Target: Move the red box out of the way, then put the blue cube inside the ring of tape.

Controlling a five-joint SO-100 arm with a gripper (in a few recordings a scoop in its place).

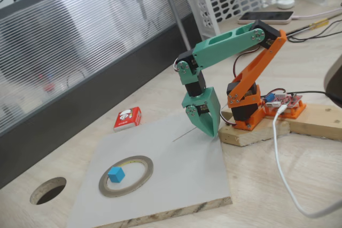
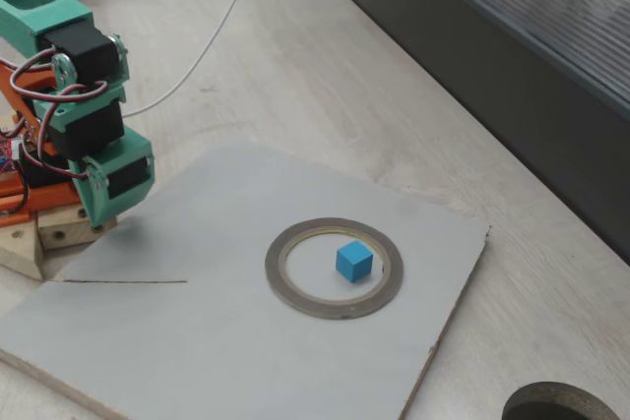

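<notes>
The blue cube [image 1: 116, 174] [image 2: 353, 261] rests on the grey board inside the ring of tape [image 1: 149, 170] [image 2: 275, 268], apart from the ring's inner edge. Off the board, on the wooden table near the dark wall, lies the red box [image 1: 127, 118]. My green gripper [image 1: 209, 130] [image 2: 99, 220] is folded back by the arm's base, pointing down at the board's far corner. It is shut with nothing in it, well away from the cube and ring.
The grey board [image 1: 176, 174] [image 2: 197, 341] lies on the wooden table. A round dark hole [image 1: 48, 190] [image 2: 561, 405] opens in the table beside it. The arm's base stands on a wooden block [image 1: 320, 118] with a red circuit board [image 1: 286, 100] and a white cable [image 1: 278, 153].
</notes>
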